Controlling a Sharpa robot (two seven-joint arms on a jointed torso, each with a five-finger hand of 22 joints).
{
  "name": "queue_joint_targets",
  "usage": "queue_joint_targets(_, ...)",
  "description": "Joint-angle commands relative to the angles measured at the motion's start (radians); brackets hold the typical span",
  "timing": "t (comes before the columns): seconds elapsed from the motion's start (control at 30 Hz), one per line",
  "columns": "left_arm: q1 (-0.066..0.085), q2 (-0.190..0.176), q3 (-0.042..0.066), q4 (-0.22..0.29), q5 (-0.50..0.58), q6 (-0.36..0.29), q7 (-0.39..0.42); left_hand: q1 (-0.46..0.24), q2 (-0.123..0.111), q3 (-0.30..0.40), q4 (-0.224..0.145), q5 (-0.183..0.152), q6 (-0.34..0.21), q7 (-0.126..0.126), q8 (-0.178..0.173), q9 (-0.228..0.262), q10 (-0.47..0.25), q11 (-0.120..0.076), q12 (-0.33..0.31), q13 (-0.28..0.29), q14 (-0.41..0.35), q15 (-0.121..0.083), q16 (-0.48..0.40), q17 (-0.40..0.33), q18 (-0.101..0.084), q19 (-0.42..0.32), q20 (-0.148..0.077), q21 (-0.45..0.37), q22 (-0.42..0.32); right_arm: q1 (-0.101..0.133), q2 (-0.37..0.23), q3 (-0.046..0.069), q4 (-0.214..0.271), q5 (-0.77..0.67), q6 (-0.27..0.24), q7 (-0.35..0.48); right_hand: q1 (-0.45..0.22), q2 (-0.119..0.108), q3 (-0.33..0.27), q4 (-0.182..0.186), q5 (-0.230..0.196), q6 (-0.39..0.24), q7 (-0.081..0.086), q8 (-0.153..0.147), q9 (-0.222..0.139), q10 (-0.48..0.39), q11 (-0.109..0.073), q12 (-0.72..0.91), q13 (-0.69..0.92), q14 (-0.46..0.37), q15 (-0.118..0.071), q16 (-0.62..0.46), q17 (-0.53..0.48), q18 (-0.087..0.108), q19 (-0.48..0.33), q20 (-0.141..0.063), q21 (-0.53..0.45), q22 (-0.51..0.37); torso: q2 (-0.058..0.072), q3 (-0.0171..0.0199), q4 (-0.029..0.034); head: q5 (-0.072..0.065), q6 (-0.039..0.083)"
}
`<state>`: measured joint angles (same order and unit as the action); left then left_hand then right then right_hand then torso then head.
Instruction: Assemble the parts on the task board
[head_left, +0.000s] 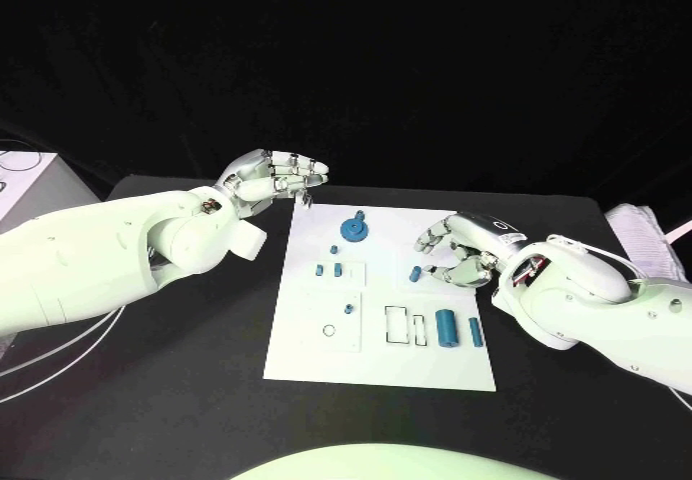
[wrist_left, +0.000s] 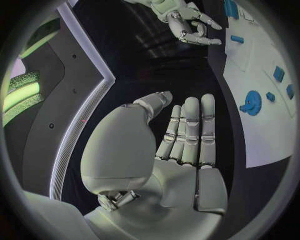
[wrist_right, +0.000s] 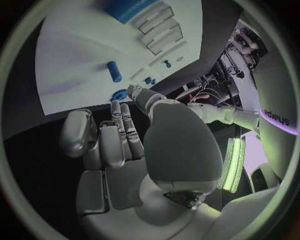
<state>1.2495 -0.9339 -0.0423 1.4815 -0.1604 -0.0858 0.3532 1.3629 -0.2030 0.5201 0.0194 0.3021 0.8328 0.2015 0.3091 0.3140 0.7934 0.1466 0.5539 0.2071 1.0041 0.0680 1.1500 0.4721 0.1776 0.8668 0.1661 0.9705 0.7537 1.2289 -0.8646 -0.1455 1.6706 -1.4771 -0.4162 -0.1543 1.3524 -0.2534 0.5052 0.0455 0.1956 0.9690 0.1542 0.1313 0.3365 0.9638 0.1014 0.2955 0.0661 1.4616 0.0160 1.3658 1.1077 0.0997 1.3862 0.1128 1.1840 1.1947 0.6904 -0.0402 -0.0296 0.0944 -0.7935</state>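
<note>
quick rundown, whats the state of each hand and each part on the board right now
left hand: empty, fingers apart, above the far left corner of the task board
right hand: empty, fingers loosely curled, over the board's right edge
blue gear: lying flat on the board, untouched
small blue piece: on the board beside the right hand's fingertips, contact unclear
two blue cylinders: lying side by side near the board's right edge

A black table (head_left: 173, 400) carries the white task board (head_left: 378, 355) at its middle.

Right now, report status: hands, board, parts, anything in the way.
Left hand empty, fingers curled, off the board's far left corner. Right hand empty, over the board's right edge. Gear and small blue parts lie loose. Nothing in the way.
</note>
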Motion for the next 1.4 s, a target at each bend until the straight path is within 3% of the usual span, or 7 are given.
queue_joint_targets(0.03,0.0,0.002,0.001,0.002,0.007,0.02,0.004,0.0,0.006,-0.002,-0.003,0.003,-0.005,0.002,0.007,0.001,-0.007,0.0,0.006,-0.001,-0.003,0.002,0.0,-0.001,0.007,0.009,-0.002,-0.006,-0.001,0.001,0.008,0.0,-0.011,-0.038,0.07,-0.003,-0.001,-0.008,-0.01,-0.002,-0.01,-0.007,-0.004,-0.006,-0.002,-0.01,0.001,-0.007,0.0,0.012,0.0,0.0,-0.005,-0.006,0.007,0.0,-0.003,-0.006,0.003,0.0007,0.0007,-0.001,0.002)
queue_joint_targets(0.37,0.0,0.0,0.001,0.002,0.007,0.021,0.003,0.0,0.006,-0.002,-0.003,0.003,-0.005,0.002,0.007,0.001,-0.007,0.0,0.006,-0.001,-0.003,0.002,0.0,-0.001,0.007,0.009,-0.002,-0.006,-0.001,-0.001,0.044,-0.002,-0.064,-0.095,0.116,-0.032,0.007,0.002,-0.06,-0.003,-0.025,-0.02,-0.009,-0.014,-0.003,-0.048,0.007,-0.018,0.001,-0.001,0.004,-0.016,-0.033,0.002,-0.013,0.005,-0.044,-0.04,0.002,-0.0003,0.0015,-0.002,0.0)
queue_joint_targets(0.67,0.0,0.0,0.001,0.002,0.007,0.021,0.003,0.0,0.006,-0.003,-0.003,0.003,-0.006,0.001,0.008,0.001,-0.008,0.0,0.006,-0.002,-0.004,0.002,0.0,-0.002,0.007,0.01,-0.001,-0.007,-0.002,-0.01,0.077,-0.008,-0.086,-0.101,0.154,-0.037,0.015,0.017,-0.068,0.0,-0.024,-0.009,-0.005,-0.009,-0.001,-0.036,0.004,-0.006,0.004,0.003,0.004,-0.011,-0.024,0.0,-0.006,0.004,-0.034,-0.028,0.002,-0.0002,0.0022,-0.002,-0.005)
queue_joint_targets(0.97,0.0,-0.001,0.001,0.003,0.007,0.021,0.003,0.0,0.006,-0.003,-0.003,0.003,-0.006,0.001,0.008,0.001,-0.008,0.0,0.006,-0.002,-0.004,0.002,0.0,-0.002,0.007,0.01,-0.001,-0.007,-0.002,-0.016,0.091,-0.01,-0.098,-0.09,0.162,-0.035,0.002,0.03,-0.046,0.015,-0.042,0.022,-0.003,0.003,0.004,0.024,-0.005,0.017,0.005,0.017,-0.004,0.005,0.008,-0.014,0.031,-0.003,0.026,0.031,0.001,-0.0005,0.002,0.001,-0.006)
queue_joint_targets(1.4,0.0,-0.002,0.001,0.004,0.007,0.019,0.002,0.0,0.006,-0.003,-0.003,0.003,-0.006,0.001,0.008,0.001,-0.008,0.0,0.006,-0.002,-0.004,0.002,0.0,-0.002,0.007,0.01,-0.001,-0.007,-0.002,-0.021,0.104,-0.012,-0.117,-0.101,0.155,-0.049,0.003,0.038,-0.005,0.018,-0.048,0.05,-0.007,0.016,0.011,0.057,-0.01,0.009,0.002,0.022,-0.01,0.012,0.021,-0.019,0.043,-0.007,0.048,0.054,0.001,-0.0005,0.0012,-0.001,-0.009)
